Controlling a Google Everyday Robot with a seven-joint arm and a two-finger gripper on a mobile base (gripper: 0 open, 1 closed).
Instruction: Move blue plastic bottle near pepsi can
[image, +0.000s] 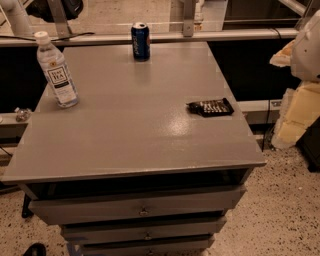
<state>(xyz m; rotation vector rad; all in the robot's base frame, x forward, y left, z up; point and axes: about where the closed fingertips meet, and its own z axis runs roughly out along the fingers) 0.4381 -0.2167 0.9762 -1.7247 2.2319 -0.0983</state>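
blue plastic bottle (56, 70) is stood untouched at the surface's (135, 125) left edge, pepsi can (140, 41) at the far edge. gripper is seen at the right edge, open and empty.

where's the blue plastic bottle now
The blue plastic bottle stands on the table near its left edge, left of the pepsi can at the back; the pincer is in view at the right edge.

Cut off at the right edge: the gripper, pale and blurred. Cannot read the finer lettering on the label of the blue plastic bottle (56, 70), nor the markings on the black packet (210, 107). Cropped by the bottom edge: the lowest drawer (145, 246) of 3. Too small to identify: a shiny object (22, 114) at far left.
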